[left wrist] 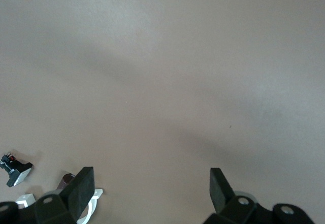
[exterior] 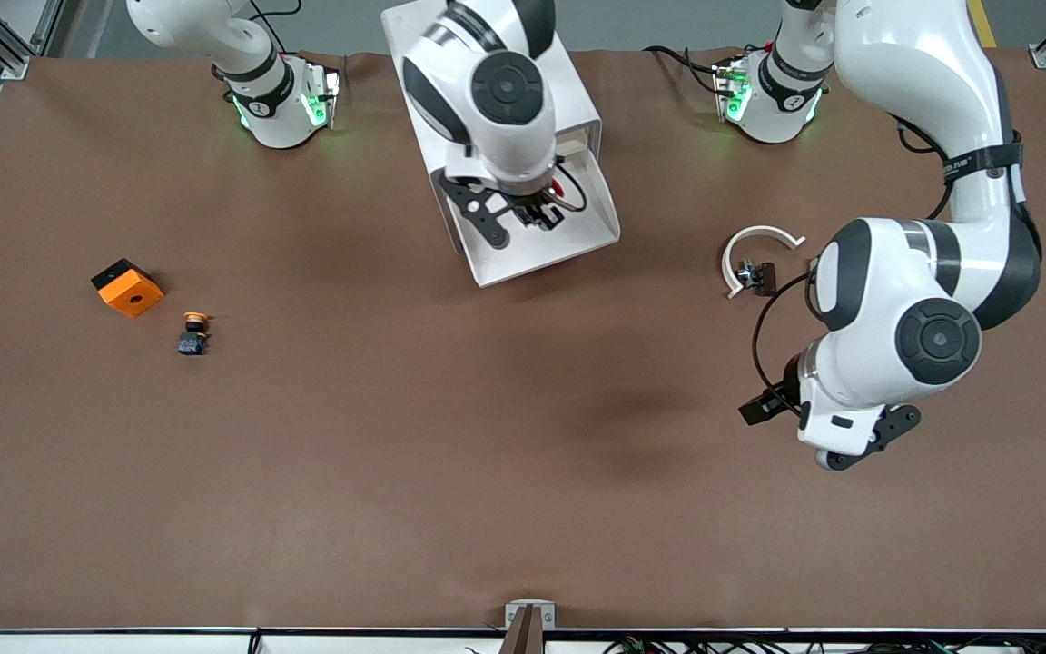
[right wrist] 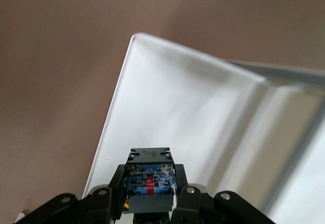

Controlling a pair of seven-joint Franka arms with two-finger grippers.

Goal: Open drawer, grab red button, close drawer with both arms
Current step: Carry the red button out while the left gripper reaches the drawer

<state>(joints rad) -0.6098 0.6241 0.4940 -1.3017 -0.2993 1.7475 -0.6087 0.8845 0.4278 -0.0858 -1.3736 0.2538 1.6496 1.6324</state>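
The drawer (exterior: 523, 259), a shallow white tray, stands pulled out of the white cabinet (exterior: 573, 86) toward the front camera. My right gripper (exterior: 537, 213) hangs over the tray and is shut on the button (exterior: 548, 211), whose red cap pokes out at one side. In the right wrist view the gripper (right wrist: 151, 186) clamps the button's black body with its blue label (right wrist: 151, 178) above the tray floor (right wrist: 193, 107). My left gripper (left wrist: 150, 183) is open and empty over bare table at the left arm's end. In the front view its fingers show to the left of the left arm's hand (exterior: 850, 400).
An orange cube with a hole (exterior: 128, 288) and a yellow-capped button (exterior: 193, 331) lie at the right arm's end. A white ring clip (exterior: 759, 250) and a small black part (exterior: 756, 275) lie beside the left arm. Both also show in the left wrist view (left wrist: 89, 209) (left wrist: 18, 168).
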